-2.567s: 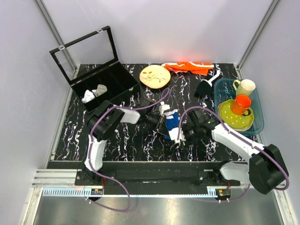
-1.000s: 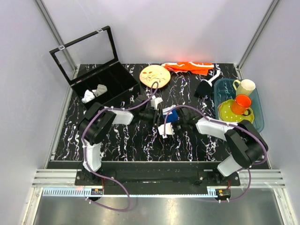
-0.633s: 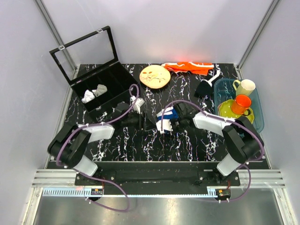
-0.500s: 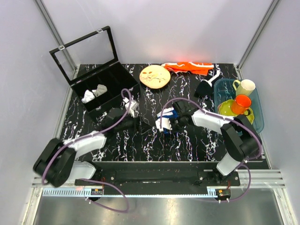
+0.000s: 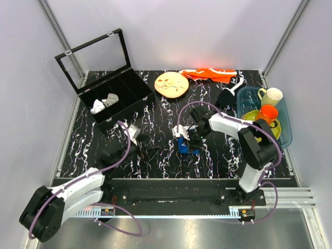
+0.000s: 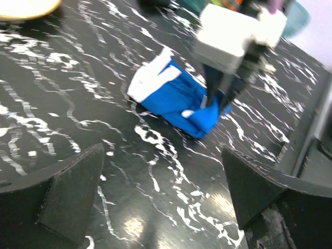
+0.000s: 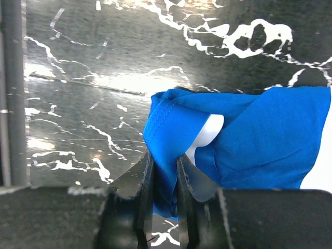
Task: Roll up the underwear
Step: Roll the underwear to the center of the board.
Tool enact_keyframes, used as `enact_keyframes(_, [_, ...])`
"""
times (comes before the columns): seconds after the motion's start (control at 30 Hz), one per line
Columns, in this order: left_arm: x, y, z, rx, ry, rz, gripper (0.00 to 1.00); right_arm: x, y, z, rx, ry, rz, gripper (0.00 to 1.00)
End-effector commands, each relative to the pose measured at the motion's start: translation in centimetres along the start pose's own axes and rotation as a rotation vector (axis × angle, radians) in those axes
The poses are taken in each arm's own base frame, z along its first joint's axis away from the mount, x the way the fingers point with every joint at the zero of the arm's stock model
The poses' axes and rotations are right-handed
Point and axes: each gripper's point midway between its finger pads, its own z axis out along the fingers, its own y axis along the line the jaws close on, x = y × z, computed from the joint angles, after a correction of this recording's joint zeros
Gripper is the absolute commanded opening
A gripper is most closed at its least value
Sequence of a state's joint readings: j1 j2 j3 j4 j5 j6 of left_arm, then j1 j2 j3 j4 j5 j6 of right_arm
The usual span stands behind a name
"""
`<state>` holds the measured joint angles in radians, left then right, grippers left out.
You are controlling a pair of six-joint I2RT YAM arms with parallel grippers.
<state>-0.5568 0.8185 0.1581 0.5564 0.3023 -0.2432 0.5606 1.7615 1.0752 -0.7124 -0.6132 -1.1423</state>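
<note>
The underwear (image 5: 183, 146), a royal-blue bundle with a white waistband end, lies partly rolled at the table's middle. My right gripper (image 5: 190, 138) is shut on a fold of its blue fabric. In the right wrist view the two fingers (image 7: 146, 182) pinch a blue edge of the underwear (image 7: 249, 135), with a white bit showing beside them. My left gripper (image 5: 150, 151) stands open and empty to the left, clear of the cloth. Through the left wrist camera I see the underwear (image 6: 174, 98) ahead between my wide-open left gripper (image 6: 163, 199), and the right gripper's fingers (image 6: 218, 85) on its right end.
A black compartment box (image 5: 122, 88) with its lid up holds small white cloth pieces (image 5: 104, 102) at the back left. A patterned plate (image 5: 171, 84) and orange cloth (image 5: 208, 74) lie at the back. A teal bin (image 5: 284, 136) with cups stands at the right; a black item (image 5: 225, 97) lies beside it.
My left gripper let go of the underwear, opened wide and drew back toward the near left. The right gripper stayed shut on the blue fabric and shifted it slightly.
</note>
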Motion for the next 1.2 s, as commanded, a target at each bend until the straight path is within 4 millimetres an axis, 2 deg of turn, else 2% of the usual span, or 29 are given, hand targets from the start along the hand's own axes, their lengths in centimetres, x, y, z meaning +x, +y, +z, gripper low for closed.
enact_keyframes(0.0, [-1.6, -6.3, -0.1, 0.341, -0.116, 0.163, 0.99, 0.9, 5.4, 0.1, -0.233, -0.038, 0.242, 0.18])
enact_keyframes(0.03, [-0.5, -6.7, 0.2, 0.357, -0.079, 0.185, 0.99, 0.7, 5.4, -0.1, -0.24, -0.051, 0.254, 0.19])
enact_keyframes(0.07, [-0.3, -9.0, 0.5, 0.424, -0.065, 0.227, 0.99, 0.5, 5.5, -0.2, -0.262, -0.071, 0.276, 0.18])
enact_keyframes(0.1, [1.1, -8.7, 1.0, 0.394, -0.011, 0.303, 0.99, 0.5, 6.1, -0.5, -0.291, -0.076, 0.304, 0.19])
enact_keyframes(0.13, [2.0, -9.4, 1.4, 0.406, 0.029, 0.339, 0.99, 0.5, 5.9, -0.8, -0.301, -0.088, 0.322, 0.19])
enact_keyframes(0.17, [2.0, -11.6, 1.8, 0.463, 0.044, 0.379, 0.99, 0.7, 6.1, -0.5, -0.336, -0.087, 0.353, 0.19])
enact_keyframes(0.2, [3.2, -11.3, 2.3, 0.438, 0.105, 0.439, 0.99, 0.8, 6.3, -0.6, -0.358, -0.081, 0.373, 0.19])
enact_keyframes(0.23, [3.6, -11.8, 2.6, 0.44, 0.13, 0.474, 0.99, 1.0, 6.4, -0.4, -0.375, -0.073, 0.391, 0.19])
enact_keyframes(0.27, [4.3, -13.3, 3.3, 0.472, 0.164, 0.511, 0.99, 1.4, 6.7, -0.1, -0.403, -0.055, 0.422, 0.19])
enact_keyframes(0.3, [5.1, -12.8, 3.7, 0.441, 0.199, 0.572, 0.99, 1.3, 6.5, -0.1, -0.408, -0.052, 0.433, 0.19])
enact_keyframes(0.33, [6.2, -13.6, 4.7, 0.438, 0.242, 0.658, 0.99, 1.4, 6.5, 0.0, -0.427, -0.044, 0.456, 0.19])
enact_keyframes(0.4, [7.8, -14.0, 5.3, 0.451, 0.292, 0.707, 0.98, 1.6, 6.7, 0.1, -0.436, -0.034, 0.469, 0.2])
enact_keyframes(0.5, [8.2, -14.2, 6.8, 0.445, 0.318, 0.782, 0.93, 1.8, 6.6, 0.2, -0.438, -0.025, 0.482, 0.21])
enact_keyframes(0.53, [9.8, -13.3, 7.1, 0.43, 0.38, 0.817, 0.92, 1.8, 6.5, 0.1, -0.434, -0.025, 0.485, 0.21])
enact_keyframes(0.57, [9.3, -13.6, 7.9, 0.424, 0.377, 0.827, 0.89, 1.9, 6.4, 0.1, -0.433, -0.02, 0.489, 0.21])
enact_keyframes(0.63, [10.6, -12.7, 8.5, 0.395, 0.428, 0.864, 0.84, 2.0, 6.5, 0.1, -0.435, -0.017, 0.491, 0.21])
enact_keyframes(0.7, [10.4, -12.1, 9.6, 0.351, 0.436, 0.889, 0.82, 2.1, 6.5, 0.1, -0.434, -0.018, 0.491, 0.21])
enact_keyframes(0.77, [10.7, -11.6, 10.2, 0.32, 0.447, 0.903, 0.82, 2.1, 6.5, 0.2, -0.435, -0.017, 0.49, 0.21])
enact_keyframes(0.9, [10.4, -11.9, 11.2, 0.314, 0.428, 0.915, 0.8, 2.1, 6.5, 0.2, -0.435, -0.017, 0.488, 0.22])
enact_keyframes(1.0, [11.0, -12.3, 11.9, 0.33, 0.455, 0.908, 0.73, 2.1, 6.5, 0.2, -0.436, -0.017, 0.489, 0.22])
enact_keyframes(1.07, [11.9, -12.3, 11.7, 0.348, 0.496, 0.9, 0.63, 2.1, 6.4, 0.2, -0.433, -0.02, 0.487, 0.22])
enact_keyframes(1.13, [12.8, -12.7, 11.4, 0.379, 0.525, 0.88, 0.51, 2.0, 6.4, 0.2, -0.431, -0.02, 0.489, 0.23])
enact_keyframes(1.17, [13.0, -12.8, 11.2, 0.392, 0.533, 0.868, 0.37, 2.0, 6.3, 0.2, -0.426, -0.021, 0.496, 0.23])
